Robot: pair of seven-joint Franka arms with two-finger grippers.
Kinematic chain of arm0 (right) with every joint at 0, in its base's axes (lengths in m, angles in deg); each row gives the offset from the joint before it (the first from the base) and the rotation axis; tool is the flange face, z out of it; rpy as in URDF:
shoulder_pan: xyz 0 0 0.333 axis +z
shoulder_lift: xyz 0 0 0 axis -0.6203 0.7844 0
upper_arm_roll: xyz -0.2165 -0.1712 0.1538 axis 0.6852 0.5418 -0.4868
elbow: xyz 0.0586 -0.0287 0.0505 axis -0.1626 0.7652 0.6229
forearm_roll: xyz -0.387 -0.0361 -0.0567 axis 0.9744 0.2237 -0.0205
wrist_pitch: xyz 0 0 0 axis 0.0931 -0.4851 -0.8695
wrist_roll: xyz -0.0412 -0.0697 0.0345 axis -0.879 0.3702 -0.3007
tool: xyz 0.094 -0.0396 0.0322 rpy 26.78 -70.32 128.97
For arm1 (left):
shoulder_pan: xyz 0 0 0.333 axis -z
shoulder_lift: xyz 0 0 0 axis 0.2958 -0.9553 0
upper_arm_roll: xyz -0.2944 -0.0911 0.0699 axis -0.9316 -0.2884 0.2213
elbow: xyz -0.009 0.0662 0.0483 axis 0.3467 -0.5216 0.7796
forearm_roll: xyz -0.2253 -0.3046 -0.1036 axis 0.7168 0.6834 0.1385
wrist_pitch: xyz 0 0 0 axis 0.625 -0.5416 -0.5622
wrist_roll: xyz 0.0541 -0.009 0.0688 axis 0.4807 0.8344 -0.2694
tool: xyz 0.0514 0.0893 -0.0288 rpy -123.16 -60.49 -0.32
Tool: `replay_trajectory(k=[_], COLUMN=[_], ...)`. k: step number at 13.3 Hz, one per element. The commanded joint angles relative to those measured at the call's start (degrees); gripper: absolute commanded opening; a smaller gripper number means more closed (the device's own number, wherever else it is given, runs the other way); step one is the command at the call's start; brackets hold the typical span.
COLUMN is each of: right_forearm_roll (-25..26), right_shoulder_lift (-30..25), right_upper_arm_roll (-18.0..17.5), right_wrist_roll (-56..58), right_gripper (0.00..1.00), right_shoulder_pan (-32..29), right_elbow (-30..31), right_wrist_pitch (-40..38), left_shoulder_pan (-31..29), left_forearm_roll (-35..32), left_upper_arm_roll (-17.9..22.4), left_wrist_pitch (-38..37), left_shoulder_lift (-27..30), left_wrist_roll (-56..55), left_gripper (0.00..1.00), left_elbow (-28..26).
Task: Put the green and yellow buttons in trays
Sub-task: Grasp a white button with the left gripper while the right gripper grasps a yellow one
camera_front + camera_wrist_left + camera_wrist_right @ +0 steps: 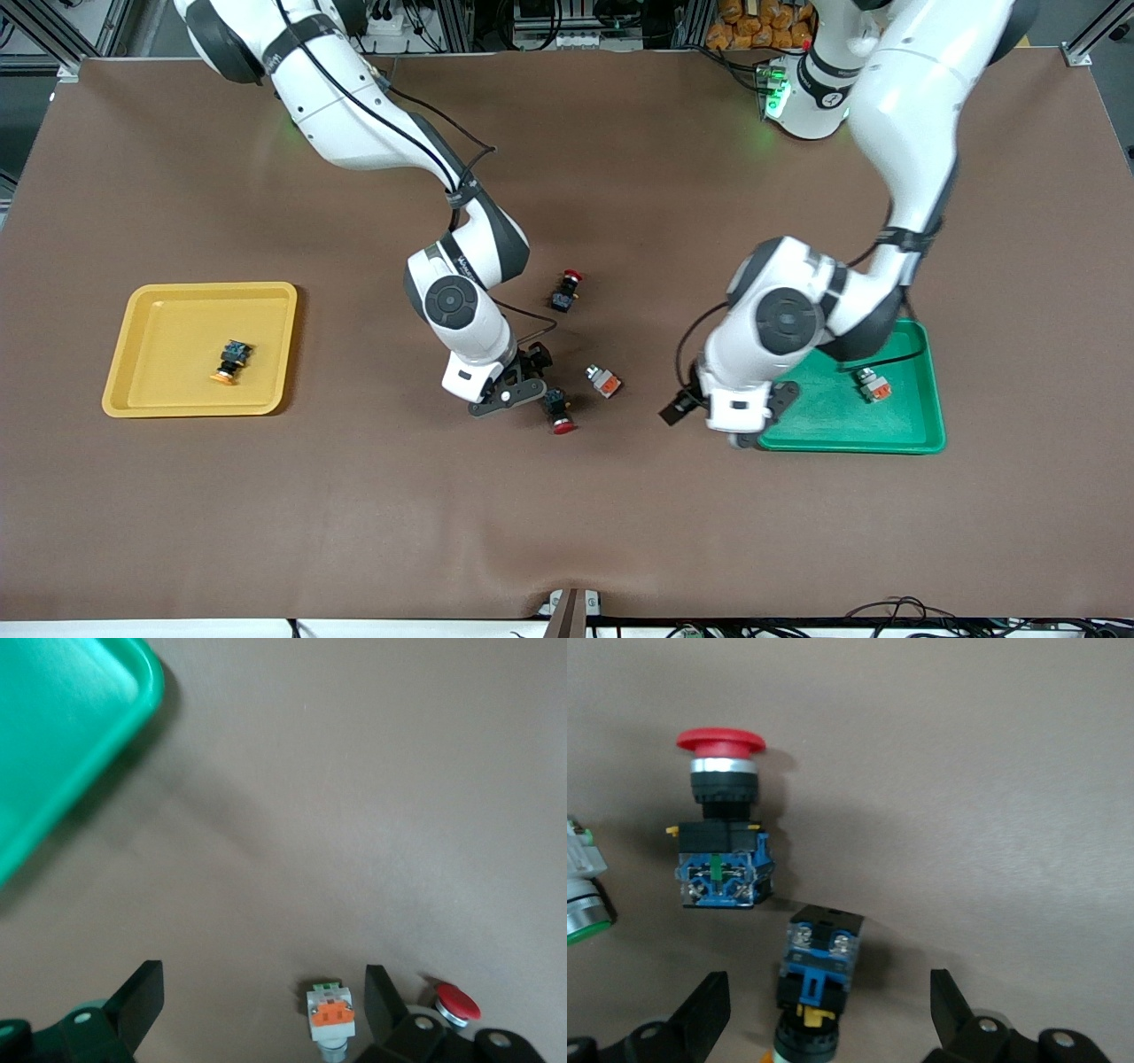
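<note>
Buttons like the small rigid red-capped black plastic switch (818, 979) beneath the released right gripper (824, 1014) look light, best pinched across the square body; left gripper (257, 1014) is released too.

A brown table (567, 532) with trays and buttons on it

The yellow tray (266, 354) lay toward the right arm's end and the green tray (921, 425) toward the left arm's end. Between them lay 2 red-capped buttons (567, 290) (558, 413), 1 grey-white button (605, 380), and 1 black button (818, 979) beside a red one.
</note>
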Motion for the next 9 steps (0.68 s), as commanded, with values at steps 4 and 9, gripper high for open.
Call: replay_trajectory(k=[4,9], right_forearm_roll=[1.6,1.5], right_shoulder_lift=[2.3,-1.3], right_upper_arm_roll=[0.6,0.7], right_wrist_roll=[-2.8,-2.9], right_gripper=[0.08,0.0], right_shoulder_pan=[1.4,-1.3], right_elbow=[-1.6,-1.3], right_wrist_pitch=[2.5,-1.4], left_shoulder_pan=[8.2,10.7], left_forearm_roll=[0.5,0.5], left_upper_arm_roll=[5.3,5.5], left_wrist_pitch=[0.2,5.8], left_shoulder_lift=[-4.5,-7.8], left_wrist_roll=[-8.3,-17.0], left_gripper=[1.0,1.0], left_elbow=[3.2,3.4])
